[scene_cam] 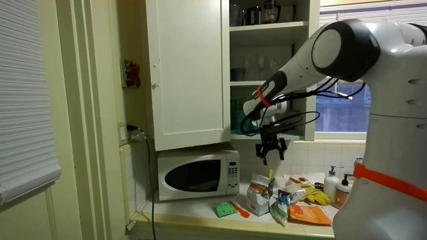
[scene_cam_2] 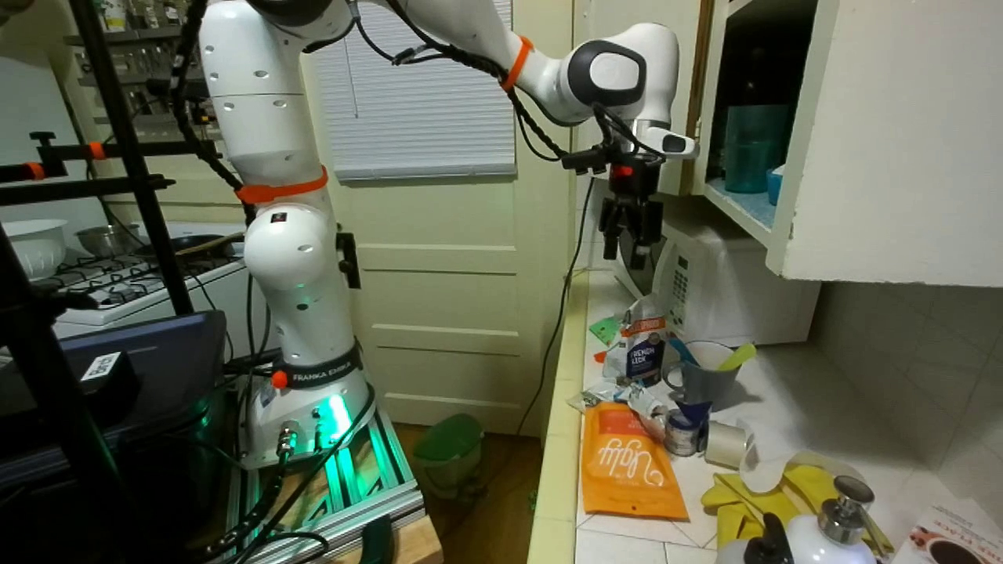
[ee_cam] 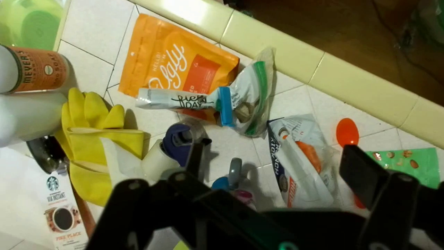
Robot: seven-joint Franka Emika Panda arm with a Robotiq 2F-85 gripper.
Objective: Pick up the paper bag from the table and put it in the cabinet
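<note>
A white Franka Panda arm [scene_cam: 397, 133] reaches over a tiled countertop [scene_cam_2: 831, 399] with a yellow edge. The white wall cabinet [scene_cam: 191, 70] stands open in both exterior views, its inner shelves showing. On the countertop, below the swung-out door, sits a white microwave [scene_cam: 191, 176] with a dark oval window.

The black gripper [scene_cam: 274, 160] points down roughly over the paper bag and well apart from it, its two fingers spread wide.

The paper bag [scene_cam: 257, 198], whitish with a red-orange patch, stands upright on the countertop near the microwave. An orange "Hello! I'm Ugly" pouch [scene_cam_2: 627, 462] lies flat toward the counter's edge, and yellow rubber gloves [ee_cam: 90, 135] are bunched next to a Meyer's hand soap bottle [ee_cam: 41, 71]. A gray mug [scene_cam_2: 709, 384] stands just beside the bag. A small green packet [scene_cam: 225, 209] lies in front of the microwave, with a red spoon [scene_cam: 244, 213] beside it. Smallest is a blue clip [ee_cam: 226, 106] on a rolled pouch end.
</note>
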